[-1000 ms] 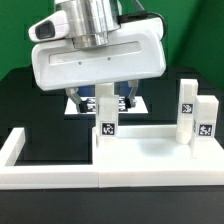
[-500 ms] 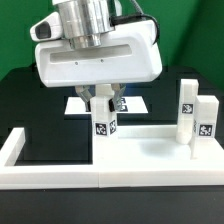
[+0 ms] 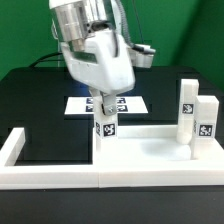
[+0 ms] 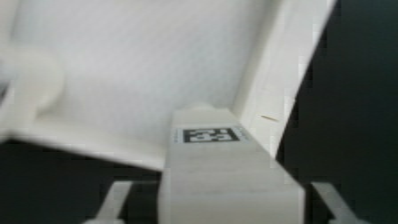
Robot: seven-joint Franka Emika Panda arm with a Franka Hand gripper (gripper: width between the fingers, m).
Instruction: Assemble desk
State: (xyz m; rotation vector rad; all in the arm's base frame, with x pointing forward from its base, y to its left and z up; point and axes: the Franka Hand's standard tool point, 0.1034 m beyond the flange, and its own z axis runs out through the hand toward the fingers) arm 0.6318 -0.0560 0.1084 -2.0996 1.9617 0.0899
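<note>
The white desk tabletop (image 3: 150,148) lies flat at the front, and in the wrist view (image 4: 125,80) it shows as a tray with a raised edge. My gripper (image 3: 104,103) is shut on a white block leg (image 3: 105,127), which stands upright at the tabletop's corner on the exterior view's left, tags facing the camera. In the wrist view the leg (image 4: 217,160) fills the centre with one tag showing, and a finger (image 4: 121,200) stands on either side of it. Two more legs (image 3: 187,108) (image 3: 204,122) stand upright at the exterior view's right.
The marker board (image 3: 78,104) lies on the black table behind the gripper. Low white fence bars run along the front (image 3: 60,178) and the exterior view's left (image 3: 12,148) of the workspace.
The gripper has turned about its vertical axis, and the held leg has turned with it in place at the tabletop's corner.
</note>
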